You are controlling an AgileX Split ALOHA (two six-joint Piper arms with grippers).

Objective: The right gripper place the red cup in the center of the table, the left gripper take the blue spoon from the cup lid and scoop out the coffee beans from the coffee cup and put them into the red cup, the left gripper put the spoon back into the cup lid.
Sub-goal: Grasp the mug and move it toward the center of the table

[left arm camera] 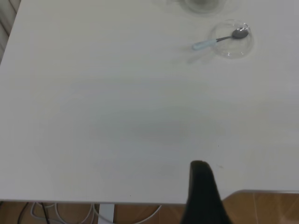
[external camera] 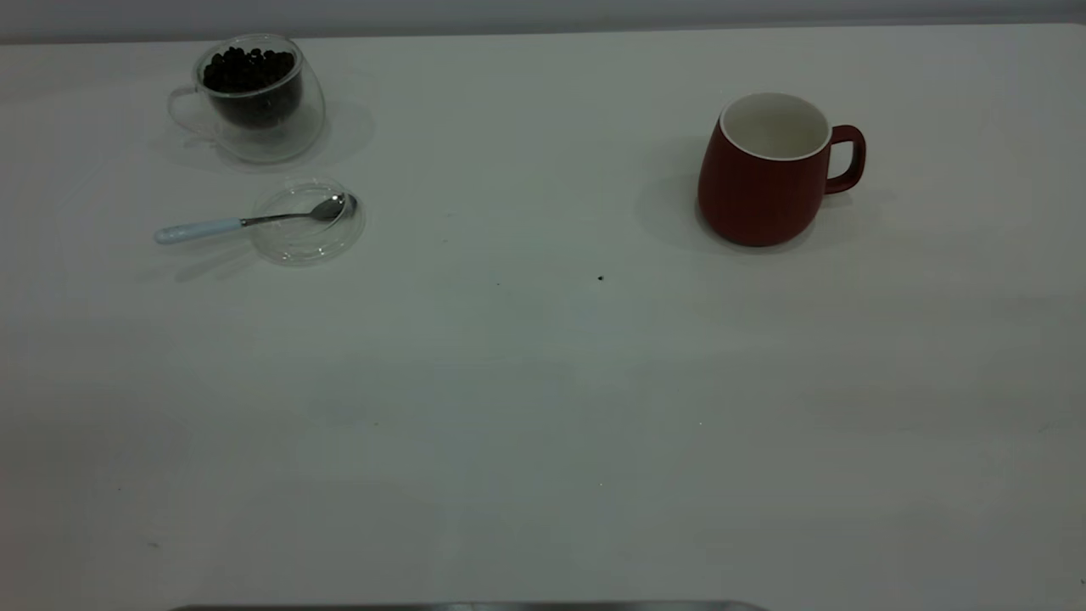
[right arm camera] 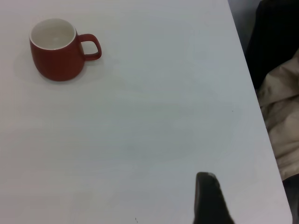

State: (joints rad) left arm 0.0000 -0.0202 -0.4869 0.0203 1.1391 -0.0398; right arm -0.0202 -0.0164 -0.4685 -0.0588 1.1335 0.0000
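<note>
The red cup [external camera: 764, 174] stands upright on the right of the table [external camera: 543, 407], its handle pointing right; its white inside shows nothing in it, also in the right wrist view [right arm camera: 55, 49]. At the far left the clear coffee cup [external camera: 254, 102] holds the coffee beans [external camera: 249, 70]. Just in front of it lies the cup lid [external camera: 307, 222] with the blue spoon [external camera: 246, 222] across it, bowl in the lid, handle sticking out left. My left gripper [left arm camera: 201, 166] hangs open over the near table edge, far from the spoon [left arm camera: 219, 39]. My right gripper [right arm camera: 206, 177] is partly open, far from the red cup.
A tiny dark speck [external camera: 600, 277] lies near the table's middle. Cables [left arm camera: 42, 212] and a wooden floor show below the near edge in the left wrist view. Beside the table's right edge sits dark and beige fabric [right arm camera: 280, 107].
</note>
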